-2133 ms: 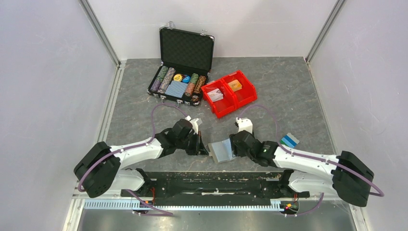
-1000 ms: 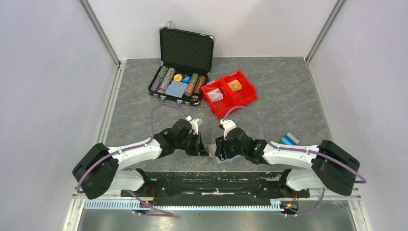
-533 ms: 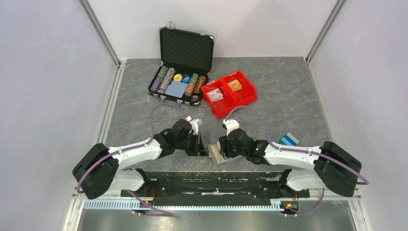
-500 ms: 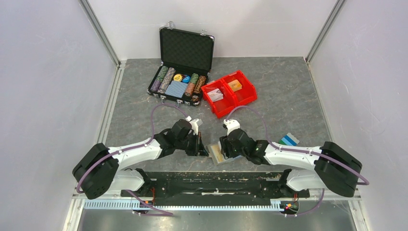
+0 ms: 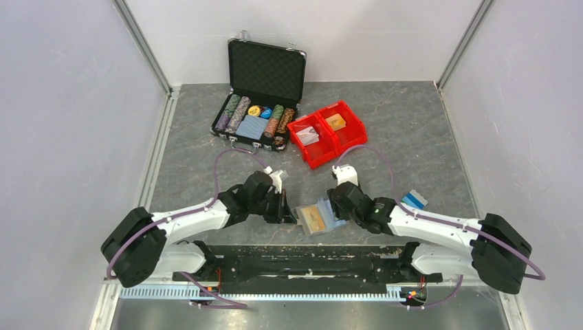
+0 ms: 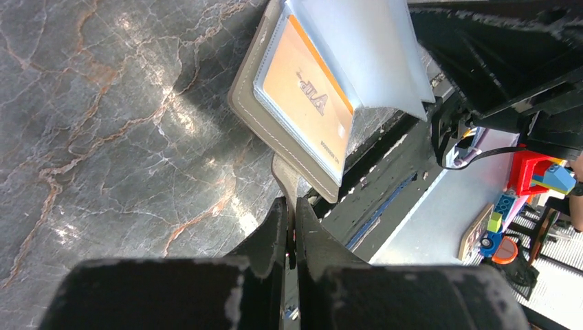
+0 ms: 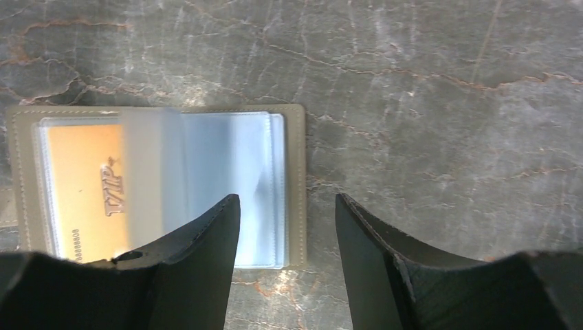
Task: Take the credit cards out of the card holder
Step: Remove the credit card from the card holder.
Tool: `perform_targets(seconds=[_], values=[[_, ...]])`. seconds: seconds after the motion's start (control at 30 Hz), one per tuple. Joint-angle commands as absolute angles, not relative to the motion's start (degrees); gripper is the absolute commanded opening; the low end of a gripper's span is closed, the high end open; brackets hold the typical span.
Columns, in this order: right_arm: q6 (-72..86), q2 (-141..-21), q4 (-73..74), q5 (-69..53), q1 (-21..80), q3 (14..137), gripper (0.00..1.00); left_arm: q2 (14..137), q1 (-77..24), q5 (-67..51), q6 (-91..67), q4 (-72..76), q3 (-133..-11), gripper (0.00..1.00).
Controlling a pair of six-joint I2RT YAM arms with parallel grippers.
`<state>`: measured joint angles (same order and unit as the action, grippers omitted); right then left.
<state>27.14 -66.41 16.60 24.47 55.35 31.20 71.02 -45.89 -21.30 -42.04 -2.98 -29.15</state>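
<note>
**Item: card holder (image 7: 297, 185), open, with contents**

- Location: held just above the grey marbled tabletop (image 5: 412, 137) near its front edge, between my two grippers.
- Lie: the spread runs left to right from one gripper to the other. The orange card (image 7: 79, 189) sits in the half toward my left arm. Its lettering runs crosswise to the spread.
- Left gripper (image 6: 290, 205): fingers pressed together, apparently pinching the holder's grey tab at the middle of the outer edge beside the orange card.
- Right gripper (image 7: 285, 199): jaws spread and empty, hovering over the holder's other half. The orange card lies to their left, so this is the free arm for the pull.
- Appearance: grey stitched cover and clear plastic sleeves. One sleeve leaf stands up, blurred, partly veiling the card. The half under my right jaws shows pale blue, and I see no card in it.
- Associated: blue and teal cards (image 5: 413, 200) lie loose on the table, beyond my right arm and well apart from the holder.
</note>
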Motion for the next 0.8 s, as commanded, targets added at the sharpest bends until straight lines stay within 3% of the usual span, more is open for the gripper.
perform_targets(seconds=[0.0,0.13,0.3,0.47,0.53,0.63,0.77], values=[[26.5,-64.0,19.1,27.0,54.2,34.1,0.55,69.3,-46.1,-21.0,-40.0,-3.2,-28.3,0.12],[26.4,-61.3,18.3,22.2,53.9,35.7,0.51,69.3,-46.1,-20.0,-39.8,-4.5,-28.5,0.18],[27.0,-57.6,6.1,6.8,54.1,33.5,0.40,69.2,-46.0,-20.3,-40.1,-3.8,-28.5,0.17],[29.5,-61.1,-4.4,-1.6,56.0,31.3,0.38,69.2,-46.0,-20.8,-40.6,-3.0,-28.5,0.15],[29.2,-63.5,-4.3,-1.1,56.7,31.4,0.42,69.1,-46.0,-21.0,-40.7,-2.9,-28.5,0.14],[28.7,-66.0,-4.0,1.6,57.2,30.8,0.57,68.9,-46.1,-21.0,-40.9,-3.0,-28.3,0.13],[28.1,-69.0,-4.1,2.2,57.3,30.8,0.65,68.4,-46.1,-20.8,-40.9,-3.0,-28.0,0.11]])
